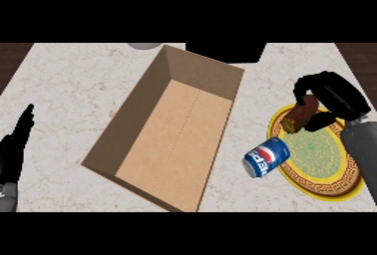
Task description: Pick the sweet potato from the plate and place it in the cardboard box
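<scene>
A reddish-brown sweet potato (pixel 301 114) sits at the far end of a yellow-rimmed plate (pixel 324 172) with a green centre, on the right of the counter. My right hand (pixel 335 94) is curled round it from above, hiding part of it; whether it still rests on the plate I cannot tell. An open cardboard box (pixel 173 132) lies in the middle of the counter, left of the plate, with nothing inside. My left hand (pixel 13 149) rests open at the left edge, fingers up.
A blue Pepsi can (pixel 267 157) lies on its side against the plate's left rim, between plate and box. A white round object (pixel 145 46) and a black object (pixel 225 52) sit at the counter's far edge behind the box.
</scene>
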